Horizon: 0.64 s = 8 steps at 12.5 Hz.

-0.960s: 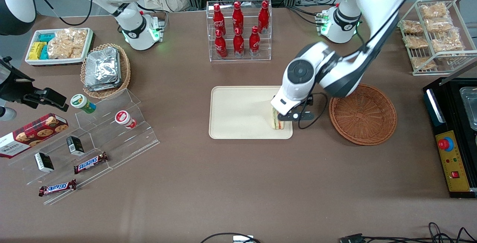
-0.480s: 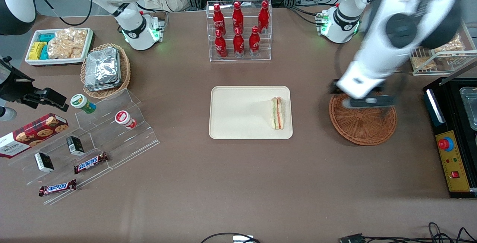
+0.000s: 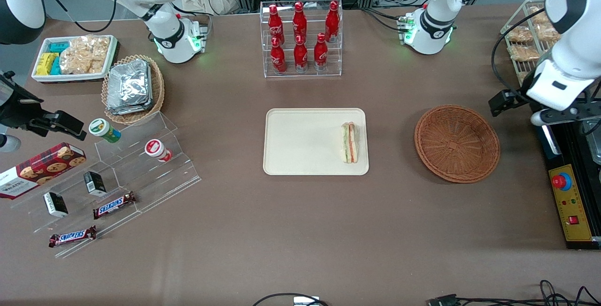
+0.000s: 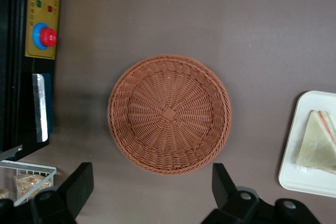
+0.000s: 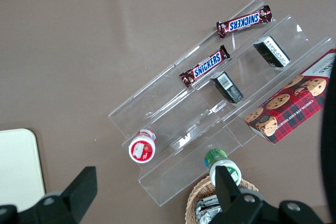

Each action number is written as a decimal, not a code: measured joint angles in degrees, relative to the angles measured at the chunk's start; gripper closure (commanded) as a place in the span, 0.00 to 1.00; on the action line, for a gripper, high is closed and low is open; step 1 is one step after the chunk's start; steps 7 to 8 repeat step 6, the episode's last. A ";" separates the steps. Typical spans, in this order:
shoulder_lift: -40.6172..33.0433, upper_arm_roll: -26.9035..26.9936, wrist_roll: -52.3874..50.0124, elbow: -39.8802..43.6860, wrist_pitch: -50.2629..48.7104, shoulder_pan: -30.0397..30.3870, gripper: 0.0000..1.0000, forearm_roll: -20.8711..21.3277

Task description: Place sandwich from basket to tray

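The sandwich lies on the cream tray, at the tray's end nearest the basket. The reddish-brown wicker basket holds nothing. My left gripper hangs high over the table edge of the black machine, beside the basket toward the working arm's end. In the left wrist view the gripper is open and empty, its fingers wide apart, with the basket, the sandwich and a corner of the tray below.
A black machine with a red button stands at the working arm's end, with a wire rack of snack packets farther from the camera. A clear rack of red bottles stands farther than the tray. A tan basket of foil packets lies toward the parked arm's end.
A second ago my gripper was at the sandwich on the tray. It let go, rose, passed over the basket and now hangs at the black machine. The sandwich stays on the tray.
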 measured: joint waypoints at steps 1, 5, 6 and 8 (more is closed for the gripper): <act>-0.12 0.46 0.00 1.48 -2.01 -0.02 0.00 -1.55; 0.89 0.78 0.00 8.57 -10.60 -0.02 0.00 -5.42; 1.32 0.82 0.00 9.25 -10.87 -0.02 0.00 -5.48; 1.32 0.82 0.00 9.25 -10.87 -0.02 0.00 -5.48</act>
